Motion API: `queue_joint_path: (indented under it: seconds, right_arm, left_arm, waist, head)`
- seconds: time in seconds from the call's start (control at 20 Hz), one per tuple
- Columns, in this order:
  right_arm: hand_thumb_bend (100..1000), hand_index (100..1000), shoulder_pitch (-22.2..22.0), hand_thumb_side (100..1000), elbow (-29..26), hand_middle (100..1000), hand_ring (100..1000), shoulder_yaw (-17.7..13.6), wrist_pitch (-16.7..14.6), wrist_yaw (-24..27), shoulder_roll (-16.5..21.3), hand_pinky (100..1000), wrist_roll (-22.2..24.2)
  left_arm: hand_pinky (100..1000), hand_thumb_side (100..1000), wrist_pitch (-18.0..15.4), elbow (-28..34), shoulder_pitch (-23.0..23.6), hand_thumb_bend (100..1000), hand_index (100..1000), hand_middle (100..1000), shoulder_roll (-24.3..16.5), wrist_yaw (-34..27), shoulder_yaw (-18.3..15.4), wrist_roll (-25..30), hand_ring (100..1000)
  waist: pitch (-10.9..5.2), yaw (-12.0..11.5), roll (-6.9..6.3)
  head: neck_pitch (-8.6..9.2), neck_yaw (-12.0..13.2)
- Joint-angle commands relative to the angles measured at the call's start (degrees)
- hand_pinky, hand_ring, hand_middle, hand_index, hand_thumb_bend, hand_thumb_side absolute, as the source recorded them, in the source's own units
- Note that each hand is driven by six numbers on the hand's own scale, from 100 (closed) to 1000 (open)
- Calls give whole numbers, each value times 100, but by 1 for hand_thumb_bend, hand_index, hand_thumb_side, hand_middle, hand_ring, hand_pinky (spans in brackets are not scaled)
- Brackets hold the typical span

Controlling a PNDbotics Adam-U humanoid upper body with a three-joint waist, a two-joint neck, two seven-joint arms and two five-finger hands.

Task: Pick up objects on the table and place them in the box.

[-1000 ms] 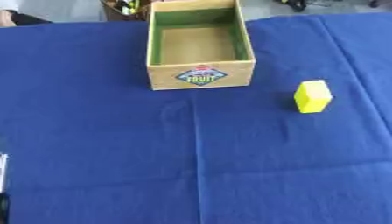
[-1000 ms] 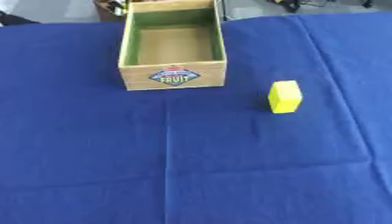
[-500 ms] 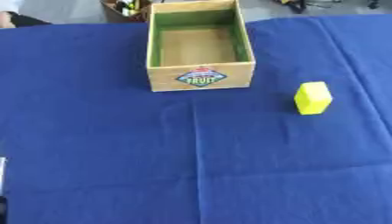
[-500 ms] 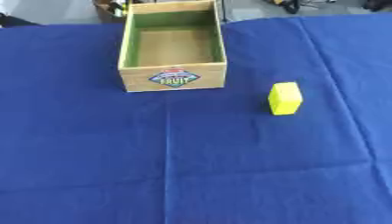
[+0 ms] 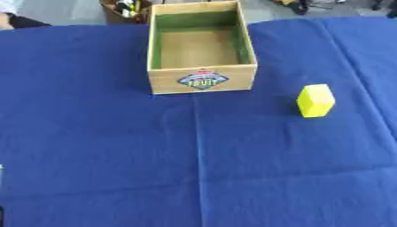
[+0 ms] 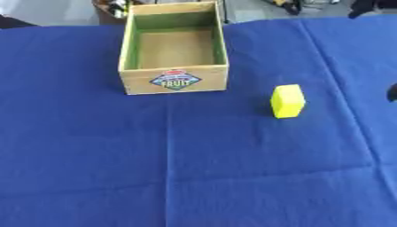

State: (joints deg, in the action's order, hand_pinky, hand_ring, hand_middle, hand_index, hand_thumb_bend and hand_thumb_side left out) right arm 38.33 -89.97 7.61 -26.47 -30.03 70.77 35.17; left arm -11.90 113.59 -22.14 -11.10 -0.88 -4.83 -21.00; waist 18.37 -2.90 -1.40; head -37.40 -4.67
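- Fingers of the left hand are not in view, so I cannot tell whether they are spread, pressed together or pinching anything; nothing on the tabletop is being touched.
- At the right edge of the right eye view the right hand's fingers show, and a dark sliver sits at the lower left edge of the left eye view; the sliver cannot be made out as a hand.
- With so little of the fingers to measure from, places are given by the views: the yellow block [image 5: 316, 100] stands upright on the blue cloth [image 5: 101, 155], right of centre.
- Off to the block's left and a little farther from the robot sits the wooden box [image 5: 201, 48], open at the top, with green inner walls, a bare floor and a label reading "FRUIT" on its near wall; block and box are apart, not touching.
- Nothing lies inside the box.
- Judged from this, the task stands at its very start: the reach for the block has just begun.
- Being on the robot's right, the block suits the right hand, which would need to come over it with fingers spread, close on its side faces and lift it clear.
- After that comes a carry leftward and away over the near wall, then a release inside.
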Motion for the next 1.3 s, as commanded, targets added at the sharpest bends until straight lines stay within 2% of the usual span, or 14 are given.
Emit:
queue_joint_path:
  seconds: [0.05,0.9,1.3]
  right_arm:
    - [873,1000,286,565,134,930,941,118,-46,-92,-36,879,111]
    - [891,1000,1806,572,1128,925,935,745,-358,-375,-1189,877,564]
    - [899,1000,1998,570,1530,902,938,836,-375,-796,-1461,884,623]
  left_arm:
    - [411,1000,-9,100,-59,150,705,552,-77,-29,31,34,567]
    - [412,1000,3,100,-57,148,705,553,-61,-55,63,83,569]
    - [412,1000,5,100,-61,148,705,553,-45,-58,60,86,570]
  waist:
    - [-99,-13,18]
    - [-126,-59,31]
    - [-110,-53,38]
  head:
    - [51,-59]
    - [33,-178]
    - [27,-206]
